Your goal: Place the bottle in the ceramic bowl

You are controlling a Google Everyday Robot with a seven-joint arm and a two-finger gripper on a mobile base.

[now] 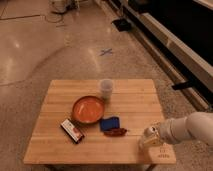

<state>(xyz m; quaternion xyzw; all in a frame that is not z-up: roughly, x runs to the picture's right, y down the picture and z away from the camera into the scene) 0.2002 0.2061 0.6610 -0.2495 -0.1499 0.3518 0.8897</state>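
Note:
The bottle (149, 135) is not plain to see on the wooden table (130, 102). My gripper (156, 138) reaches in from the right on a white arm and is over the table's front right. The ceramic bowl (87, 109), orange-red and shallow, sits left of the table's middle, well to the left of the gripper. Nothing shows inside it.
A translucent white cup (105, 89) stands just behind the bowl's right side. A blue packet (110, 123) and a reddish-brown packet (115, 132) lie between bowl and gripper. A dark snack bar (72, 131) lies front left. A dark ledge (165, 40) runs along the right.

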